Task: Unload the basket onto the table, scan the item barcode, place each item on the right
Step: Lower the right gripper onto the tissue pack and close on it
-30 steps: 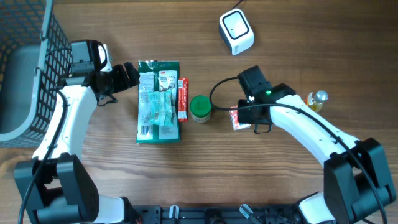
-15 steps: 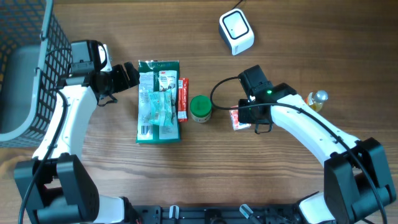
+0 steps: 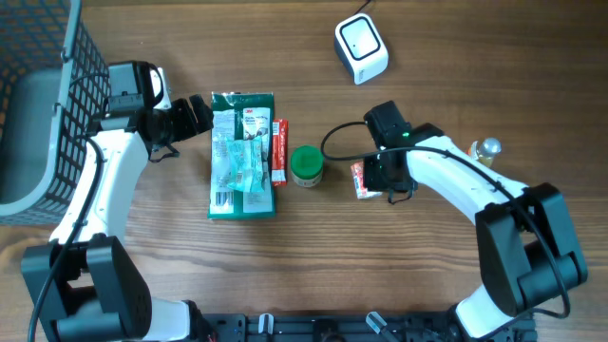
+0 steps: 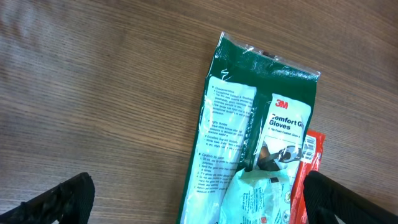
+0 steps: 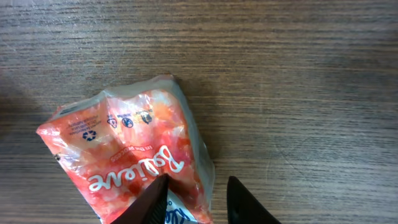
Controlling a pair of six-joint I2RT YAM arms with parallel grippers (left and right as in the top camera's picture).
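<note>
Evidently light, soft and crinkly, the orange snack pouch (image 5: 124, 155) lay flat right of the table's (image 3: 285, 57) middle, so I favoured pinching its end, which the right gripper's (image 5: 196, 200) narrowly parted fingers straddled, bite uncertain, while the left gripper (image 3: 199, 116) gaped wide.

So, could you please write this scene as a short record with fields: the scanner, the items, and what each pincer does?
scanner: white box, apart from both arms
left pincer: open, empty, beside glove pack
right pincer: partly open, fingers astride the edge of the orange packet
between pack and packet: red stick, green jar
basket: left edge
scan: not yet done
</note>
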